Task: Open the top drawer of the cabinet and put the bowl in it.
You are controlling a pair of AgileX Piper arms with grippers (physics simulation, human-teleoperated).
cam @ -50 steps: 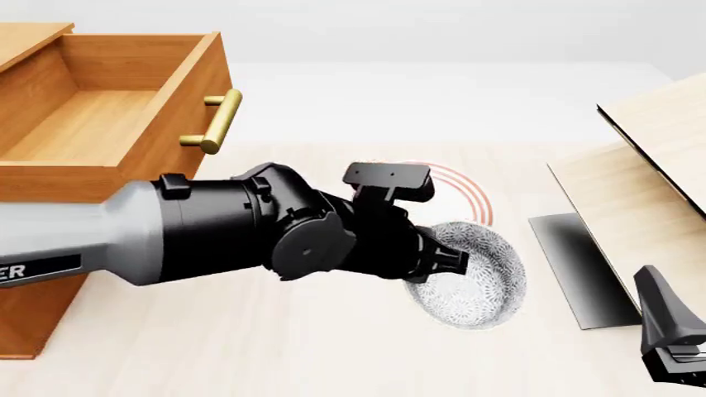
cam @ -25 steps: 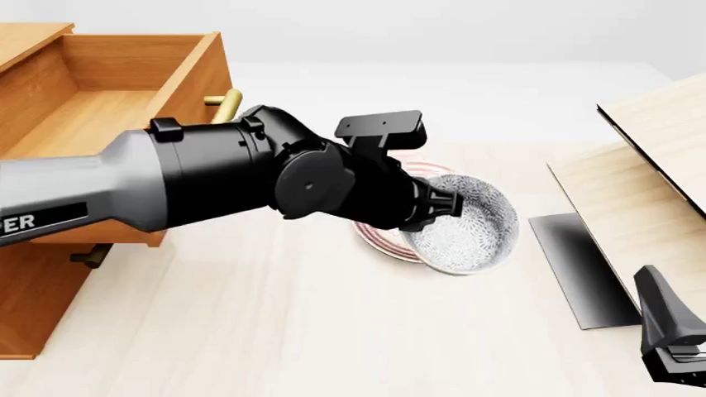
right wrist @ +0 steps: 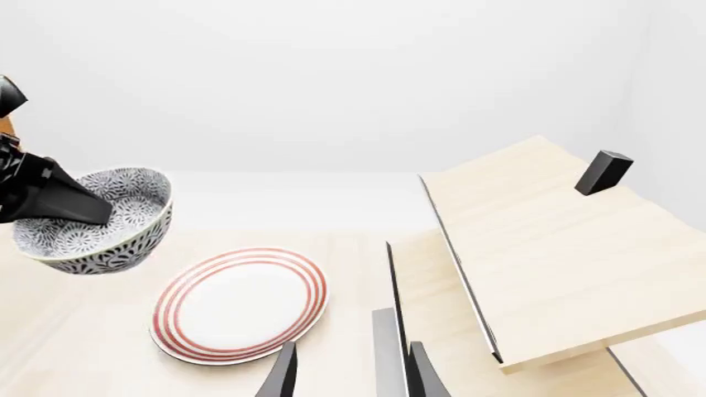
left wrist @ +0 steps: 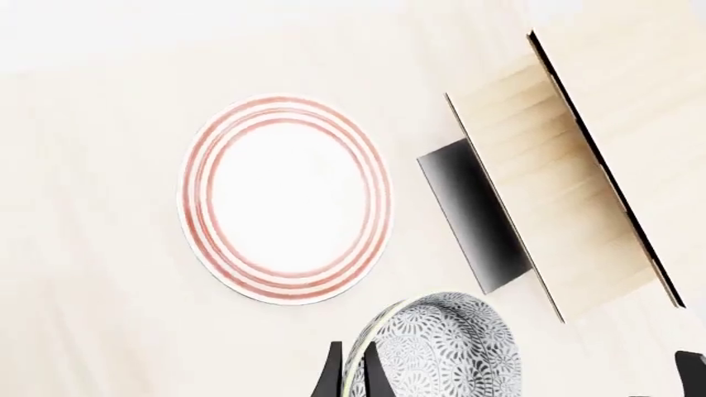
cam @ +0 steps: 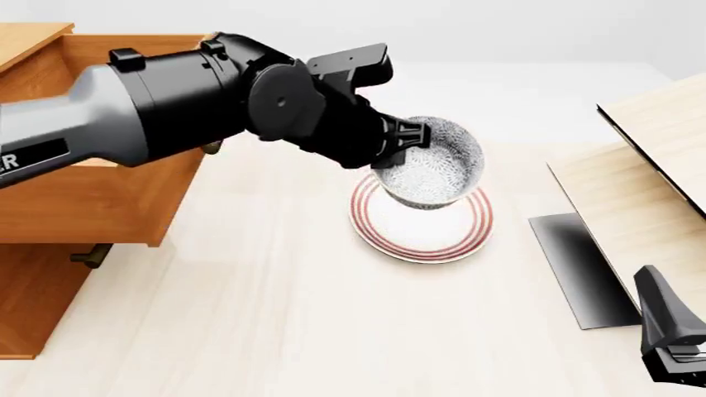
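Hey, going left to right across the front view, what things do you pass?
Cabinet with its open top drawer → bowl held by the left end effector, above the plate → pale wood box → right end effector.

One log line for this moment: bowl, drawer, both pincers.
bowl: held aloft above plate | top drawer: open | left pincer: shut on bowl rim | right pincer: open, idle
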